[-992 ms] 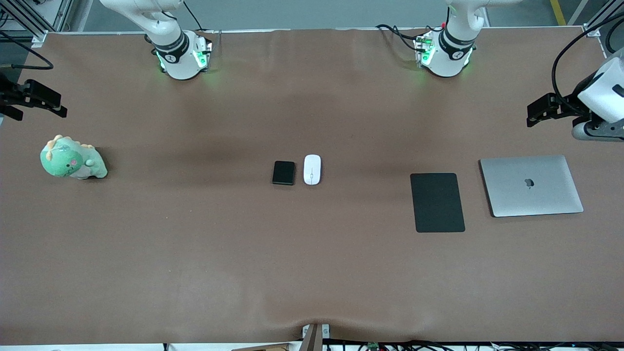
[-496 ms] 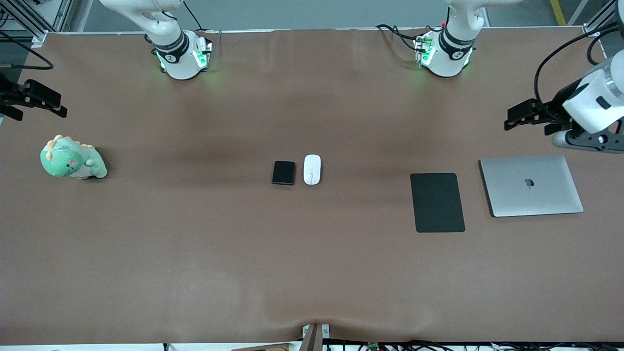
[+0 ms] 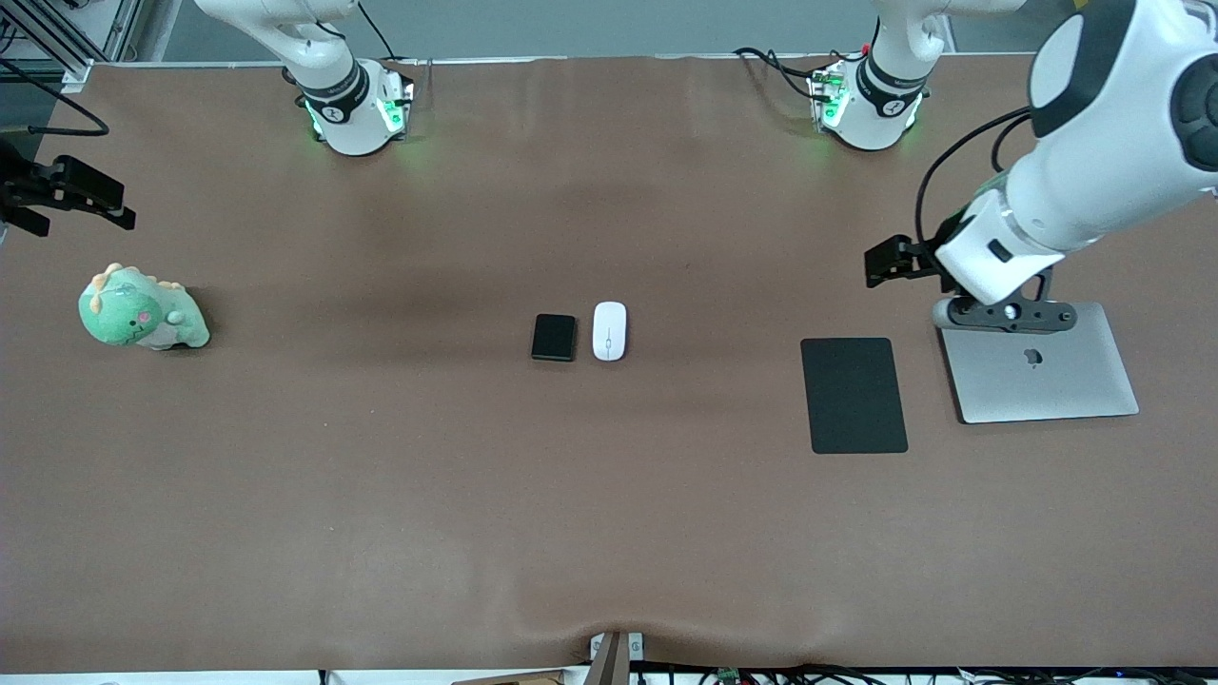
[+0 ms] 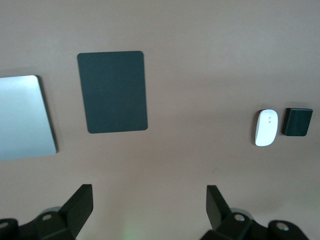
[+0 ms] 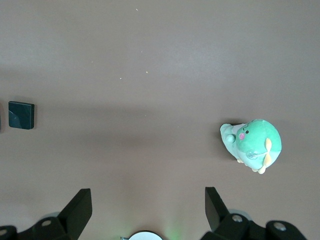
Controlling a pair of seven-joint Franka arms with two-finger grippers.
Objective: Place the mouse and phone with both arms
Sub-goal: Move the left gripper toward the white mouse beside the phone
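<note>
The white mouse (image 3: pixel 609 331) and the small glossy black phone (image 3: pixel 554 337) lie side by side at the table's middle, the phone toward the right arm's end. Both show in the left wrist view, mouse (image 4: pixel 266 127) and phone (image 4: pixel 297 122); the phone also shows in the right wrist view (image 5: pixel 21 114). My left gripper (image 3: pixel 887 262) is open and empty, up in the air over bare table beside the mouse pad; it also shows in its own wrist view (image 4: pixel 150 200). My right gripper (image 3: pixel 71 195) is open and empty, waiting over the table's edge at the right arm's end (image 5: pixel 148 200).
A flat matte black mouse pad (image 3: pixel 854 395) and a closed silver laptop (image 3: pixel 1056 376) lie toward the left arm's end. A green plush dinosaur (image 3: pixel 141 309) sits toward the right arm's end. The arm bases (image 3: pixel 354 112) (image 3: pixel 868 105) stand along the farther edge.
My left arm has swung in from the table's end toward the middle, now reaching over the laptop's corner. The right arm, mouse and phone have not moved.
</note>
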